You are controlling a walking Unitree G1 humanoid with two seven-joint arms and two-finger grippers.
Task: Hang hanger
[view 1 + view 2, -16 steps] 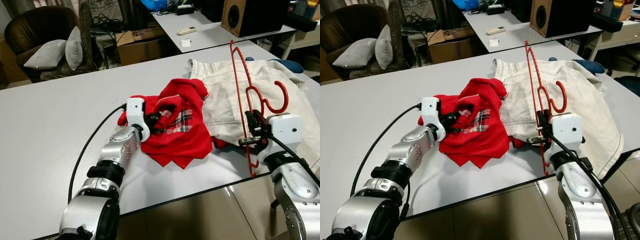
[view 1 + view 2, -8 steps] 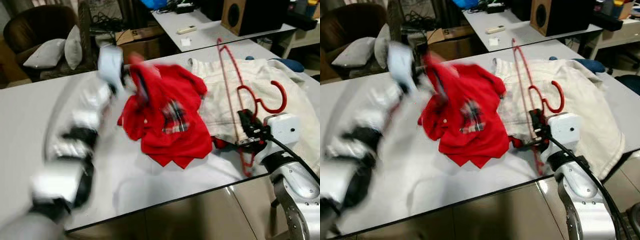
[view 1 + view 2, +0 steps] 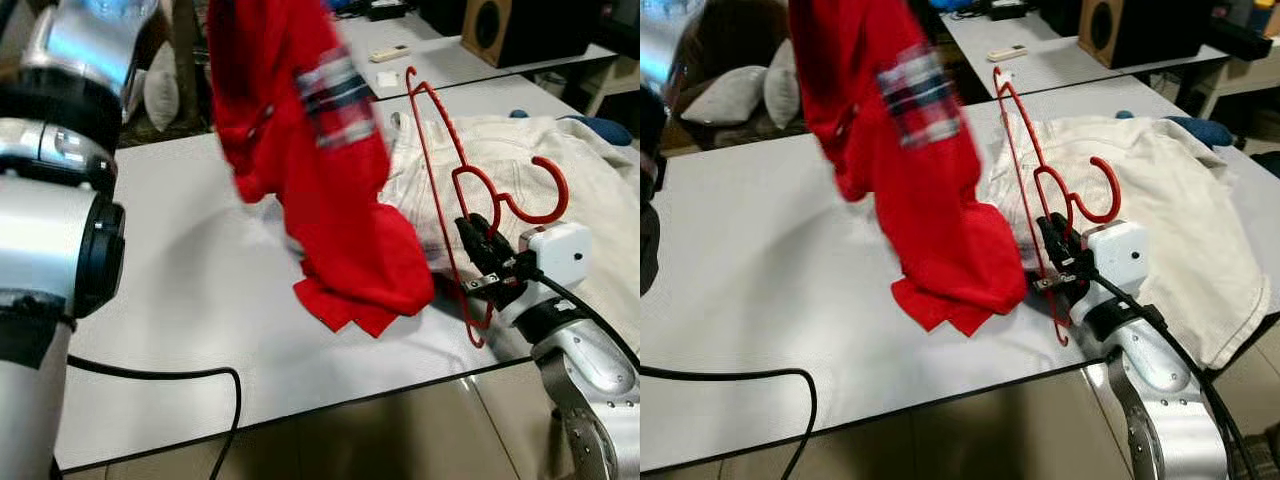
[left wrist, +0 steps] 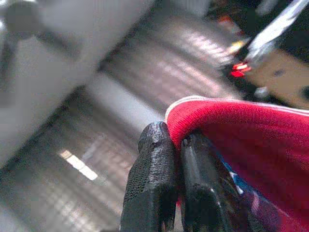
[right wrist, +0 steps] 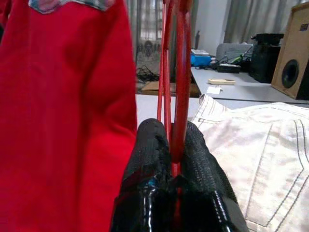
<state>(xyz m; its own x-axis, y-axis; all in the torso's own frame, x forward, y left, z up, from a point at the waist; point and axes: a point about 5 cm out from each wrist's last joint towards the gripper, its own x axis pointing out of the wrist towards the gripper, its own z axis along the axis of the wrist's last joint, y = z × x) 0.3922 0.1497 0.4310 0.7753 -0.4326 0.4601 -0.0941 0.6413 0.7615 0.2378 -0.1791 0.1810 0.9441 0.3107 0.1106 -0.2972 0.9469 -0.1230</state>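
From my seat, the table (image 3: 180, 300) runs across the view in front of me. My left arm is raised at the left, and its gripper (image 4: 176, 145) pinches an edge of the shirt (image 3: 310, 180) — the cloth hangs down over the middle of the table, its lower end resting on the top. To the right of it lies the jacket (image 3: 1160, 210), spread on the table out to its right edge. My right gripper (image 3: 487, 262) is over the jacket's near part, clamped on the hanger (image 3: 470, 190), which stands tilted between shirt and jacket, hook pointing right. Behind, a second table (image 3: 440, 60) carries a speaker (image 3: 500, 25); cushions (image 3: 740, 90) sit far left.
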